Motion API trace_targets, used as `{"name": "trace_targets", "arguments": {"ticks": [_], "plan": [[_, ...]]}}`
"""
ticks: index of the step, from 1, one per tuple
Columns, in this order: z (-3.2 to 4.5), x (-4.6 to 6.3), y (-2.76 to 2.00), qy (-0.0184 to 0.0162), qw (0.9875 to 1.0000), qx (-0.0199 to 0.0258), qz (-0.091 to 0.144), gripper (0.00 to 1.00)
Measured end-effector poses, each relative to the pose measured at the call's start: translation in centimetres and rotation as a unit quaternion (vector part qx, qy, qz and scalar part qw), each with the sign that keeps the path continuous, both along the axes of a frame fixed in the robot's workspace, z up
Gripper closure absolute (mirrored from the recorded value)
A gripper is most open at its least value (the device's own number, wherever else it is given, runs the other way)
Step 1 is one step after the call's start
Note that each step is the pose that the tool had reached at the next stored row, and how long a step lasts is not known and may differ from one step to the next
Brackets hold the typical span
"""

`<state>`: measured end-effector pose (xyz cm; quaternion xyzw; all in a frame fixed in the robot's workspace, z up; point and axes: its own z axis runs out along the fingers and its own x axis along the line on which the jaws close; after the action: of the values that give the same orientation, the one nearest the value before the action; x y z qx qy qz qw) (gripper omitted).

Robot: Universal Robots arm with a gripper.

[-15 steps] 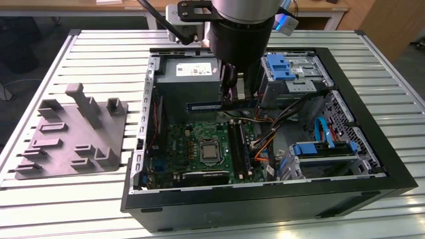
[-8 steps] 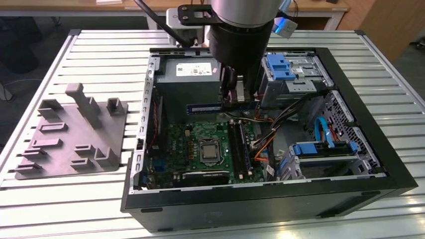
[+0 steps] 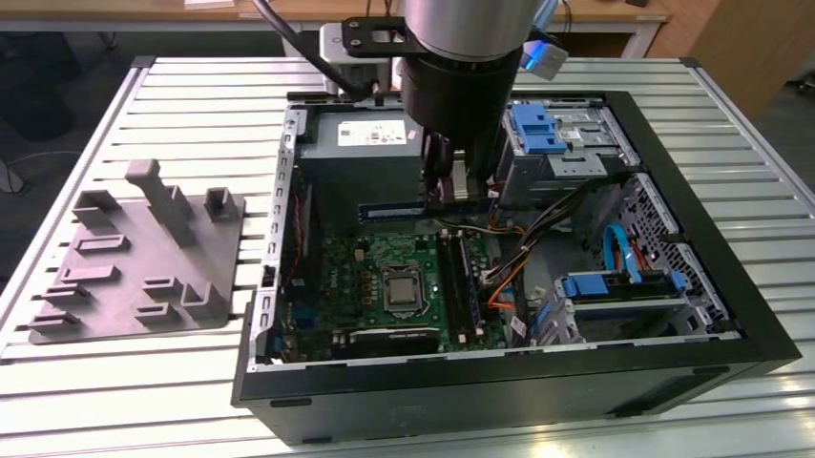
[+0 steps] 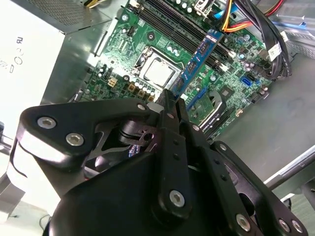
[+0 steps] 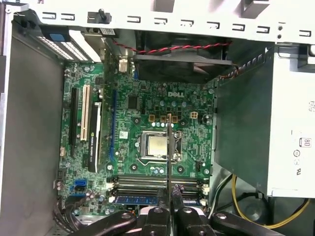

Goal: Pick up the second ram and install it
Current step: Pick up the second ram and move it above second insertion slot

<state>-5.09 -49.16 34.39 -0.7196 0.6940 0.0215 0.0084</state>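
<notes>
The gripper [image 4: 172,98] is clamped around the middle of the second ram [image 4: 198,60]. We see the stick's long axis lying level across the fingertips, clear above the motherboard [image 4: 129,46], near its memory slots [image 4: 172,17] and not yet seated.

Grey fixture tray [image 3: 137,279] lies beside the open computer case [image 3: 510,393].

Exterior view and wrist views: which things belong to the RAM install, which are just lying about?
Job: slim bluish-green memory stick, clamped in the black gripper; green motherboard with its long black slot rails.
Lying about: grey moulded fixture tray; blue plastic drive brackets; grey metal power supply box.
</notes>
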Motion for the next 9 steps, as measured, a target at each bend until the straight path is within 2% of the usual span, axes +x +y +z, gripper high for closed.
{"name": "trace_targets", "arguments": {"ticks": [9], "plan": [[-0.67,0.0,-0.04,0.0,1.0,0.0,0.0,0.86]]}}
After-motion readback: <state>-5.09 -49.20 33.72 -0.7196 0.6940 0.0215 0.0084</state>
